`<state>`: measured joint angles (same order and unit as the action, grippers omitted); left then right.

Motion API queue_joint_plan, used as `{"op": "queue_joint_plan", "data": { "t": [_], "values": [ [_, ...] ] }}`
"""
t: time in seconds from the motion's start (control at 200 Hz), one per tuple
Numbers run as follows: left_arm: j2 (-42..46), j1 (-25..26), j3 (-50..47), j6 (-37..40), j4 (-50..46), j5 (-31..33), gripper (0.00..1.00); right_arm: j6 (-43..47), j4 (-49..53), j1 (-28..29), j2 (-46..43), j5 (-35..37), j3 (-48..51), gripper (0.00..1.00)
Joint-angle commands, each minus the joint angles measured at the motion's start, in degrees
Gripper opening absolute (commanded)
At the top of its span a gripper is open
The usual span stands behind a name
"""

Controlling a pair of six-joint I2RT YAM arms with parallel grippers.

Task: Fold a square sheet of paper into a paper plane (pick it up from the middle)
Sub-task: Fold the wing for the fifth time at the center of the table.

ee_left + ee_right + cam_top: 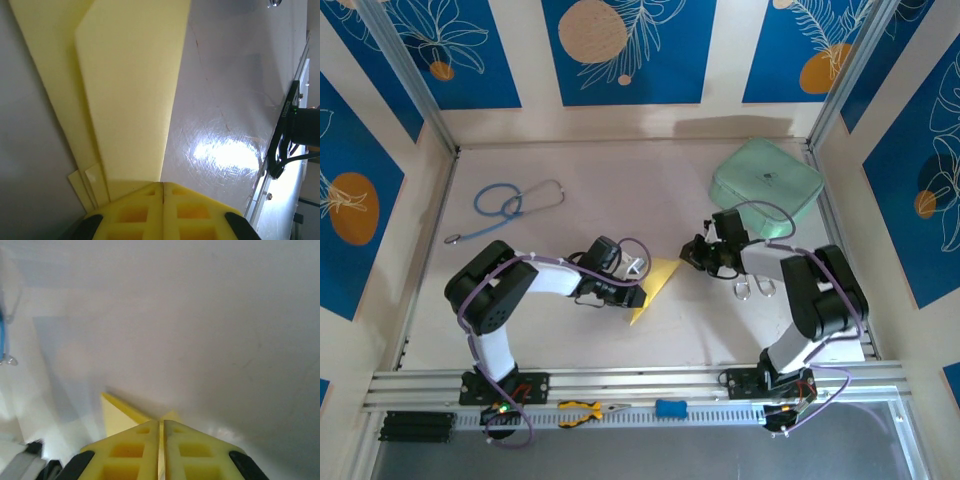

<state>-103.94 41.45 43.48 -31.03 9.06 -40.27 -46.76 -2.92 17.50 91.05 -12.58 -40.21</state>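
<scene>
Paper at the centre of the pale glossy table [570, 335] is a pale-yellow, narrow, sharp-tipped paper plane [658, 285], lying between the two arms with its long axis slanting from upper right to lower left. The left gripper [638, 295] meets its left edge. In the left wrist view the yellow moulded fingers [135, 212] are pressed together along a thin seam, so the left gripper [163, 185] is fully closed. The paper plane [130, 100] runs out from that seam as a long folded panel, with further layers stepped along its left side. The left gripper has it clamped. The right gripper [692, 255] sits at the upper right tip of the paper. In the right wrist view it [161, 422] is still slightly open, and a yellow corner of the paper plane [116, 415] projects just beyond the fingertips on the left, with a smaller peak on the right. The sheet is not yet nipped between these fingers. A mint-green rounded soft case [767, 185] lies at the far right of the table, behind the right arm. A blue-tubed stethoscope [505, 205] lies at the far left, well apart from the paper. Yellow-handled pliers [582, 410] and a small blue object [670, 408] rest on the front rail between the arm bases.
</scene>
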Motion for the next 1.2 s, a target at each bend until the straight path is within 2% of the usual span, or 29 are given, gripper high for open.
{"op": "queue_joint_plan", "data": {
  "t": [0.0,0.125,0.335,0.485,0.53,0.83,1.195],
  "values": [
    [-3.28,0.69,-3.84,0.39,-8.06,4.37,0.00,3.72,3.81,3.20,-6.46,2.80,-0.49,0.14],
    [-3.02,0.71,-4.02,0.20,-7.83,4.48,0.00,2.46,2.00,6.41,-7.61,0.74,1.02,0.15],
    [-2.09,0.66,-4.40,-0.31,-6.89,4.28,0.00,1.10,-0.05,11.63,-1.76,-1.45,0.93,0.13],
    [-0.97,0.74,-4.48,-1.01,-6.03,3.59,0.00,-1.07,1.23,9.51,2.94,0.76,1.12,0.10],
    [-0.07,0.67,-4.40,-1.66,-5.62,3.29,0.00,-1.10,2.45,8.86,4.04,1.38,0.95,0.06],
    [8.30,0.76,1.12,-4.18,-6.09,3.29,0.02,-1.05,1.84,8.43,5.23,1.22,2.60,0.05],
    [-2.94,2.77,12.05,-2.40,-8.16,2.31,0.08,-2.08,1.83,8.80,6.59,0.78,2.49,0.05]
  ]
}}
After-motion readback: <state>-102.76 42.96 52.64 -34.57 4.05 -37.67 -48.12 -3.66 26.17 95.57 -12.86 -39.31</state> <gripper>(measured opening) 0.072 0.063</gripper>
